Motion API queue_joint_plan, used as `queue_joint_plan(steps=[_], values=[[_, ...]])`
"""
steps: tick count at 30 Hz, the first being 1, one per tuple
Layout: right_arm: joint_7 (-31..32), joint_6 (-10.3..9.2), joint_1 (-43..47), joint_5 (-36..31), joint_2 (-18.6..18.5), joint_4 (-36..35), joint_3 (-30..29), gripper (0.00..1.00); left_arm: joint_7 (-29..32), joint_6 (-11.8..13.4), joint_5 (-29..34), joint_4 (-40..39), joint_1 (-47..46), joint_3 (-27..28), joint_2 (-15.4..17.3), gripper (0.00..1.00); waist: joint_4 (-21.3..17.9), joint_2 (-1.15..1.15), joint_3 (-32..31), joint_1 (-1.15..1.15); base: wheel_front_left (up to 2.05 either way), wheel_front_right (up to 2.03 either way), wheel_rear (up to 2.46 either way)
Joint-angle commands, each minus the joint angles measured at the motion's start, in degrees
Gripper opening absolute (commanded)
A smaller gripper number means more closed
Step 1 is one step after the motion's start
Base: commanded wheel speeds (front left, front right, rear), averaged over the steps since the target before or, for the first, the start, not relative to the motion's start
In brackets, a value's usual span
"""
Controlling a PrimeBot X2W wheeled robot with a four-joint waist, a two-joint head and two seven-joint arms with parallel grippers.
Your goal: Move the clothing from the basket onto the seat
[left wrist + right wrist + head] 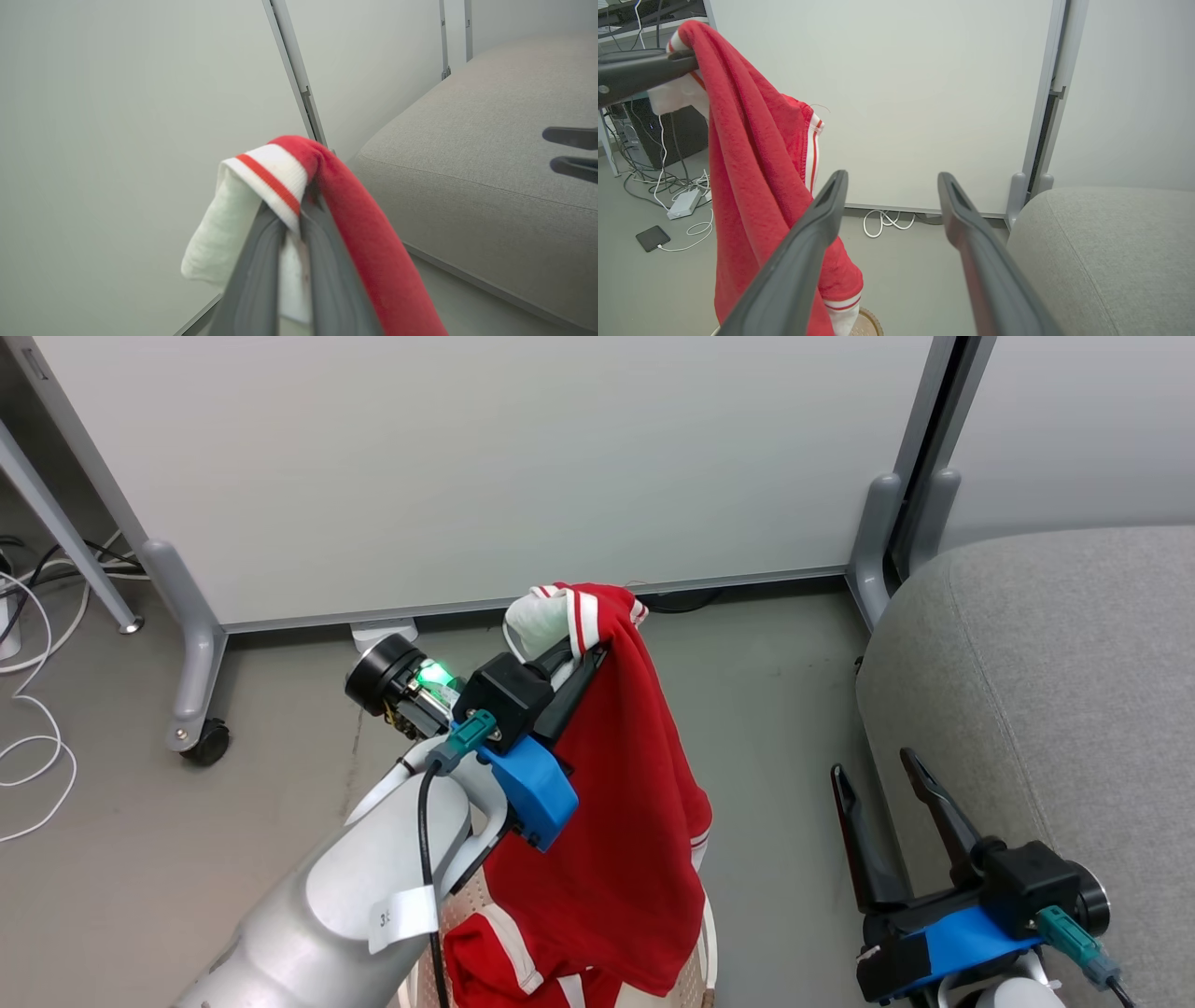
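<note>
Against a white partition (513, 457), the left tool (590, 658) clamps the clothing (635, 784) by its striped trim above the basket (709, 943); seemingly soft and light, it hangs limp. The right tool (873, 763) gapes empty beside the seat (1055, 691).

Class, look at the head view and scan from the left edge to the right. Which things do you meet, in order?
white cables → grey panel foot on its caster → clothing hanging from the shut left hand → seat
</note>
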Motion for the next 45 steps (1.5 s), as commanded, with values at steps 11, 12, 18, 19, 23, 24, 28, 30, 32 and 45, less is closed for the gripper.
queue_joint_plan(steps=[11,12,18,19,23,24,28,30,32,45], values=[[-0.22,0.01,-2.32,-1.49,-0.15,-0.06,3.53,1.0,0.69,0.57,-0.2,-2.46,-0.16,-0.84,0.14,0.0,1.29,-0.01,0.06,0.01,0.0,0.0,0.0],[-0.23,0.01,-2.87,-1.63,-0.15,0.14,4.34,1.0,0.74,0.55,-0.1,-2.66,-0.38,-0.95,0.08,0.0,1.47,-0.01,0.21,0.01,0.0,0.0,0.0],[-0.23,0.01,-7.4,-3.23,-0.15,2.64,10.13,1.0,1.06,0.52,0.01,-3.51,-1.55,-1.65,-0.35,0.0,2.5,-0.01,1.06,0.01,0.0,0.0,0.0],[-0.22,0.01,-8.31,-3.57,-0.16,3.35,11.05,1.0,1.03,0.51,0.1,-3.69,-1.76,-1.78,-0.51,0.0,2.7,-0.01,1.19,0.01,0.0,0.0,0.0],[-0.23,0.01,-12.16,-4.07,-0.42,6.71,14.23,1.0,1.05,0.42,0.43,-4.22,-2.39,-2.61,-1.31,0.0,3.62,-0.01,1.75,0.01,0.0,0.0,0.0],[-0.22,0.01,-12.96,-3.99,-0.41,7.66,14.61,1.0,1.01,0.38,0.56,-4.39,-2.6,-2.77,-1.5,0.0,3.9,-0.01,1.85,0.01,0.0,0.0,0.0],[-0.21,0.01,-16.33,-3.96,-0.39,11.77,16.0,1.0,1.02,0.27,0.75,-4.95,-3.02,-3.67,-2.28,0.0,5.01,-0.01,2.33,0.01,0.0,0.0,0.0],[-0.22,0.01,-17.57,-4.22,-0.34,13.75,16.25,1.0,0.98,0.24,0.82,-5.29,-3.01,-4.09,-2.64,0.0,5.51,-0.01,2.54,0.01,0.0,0.0,0.0],[-0.22,0.01,-18.82,-4.49,-0.3,15.77,16.46,1.0,0.94,0.21,0.83,-5.7,-3.12,-4.39,-3.02,0.0,6.02,-0.01,2.75,0.01,0.0,0.0,0.0],[-0.22,0.01,-21.66,-2.7,-0.11,21.2,16.53,0.0,0.6,0.59,0.09,-6.84,-3.02,-4.97,-3.01,0.0,6.98,-0.01,3.2,0.01,0.0,0.0,0.0]])
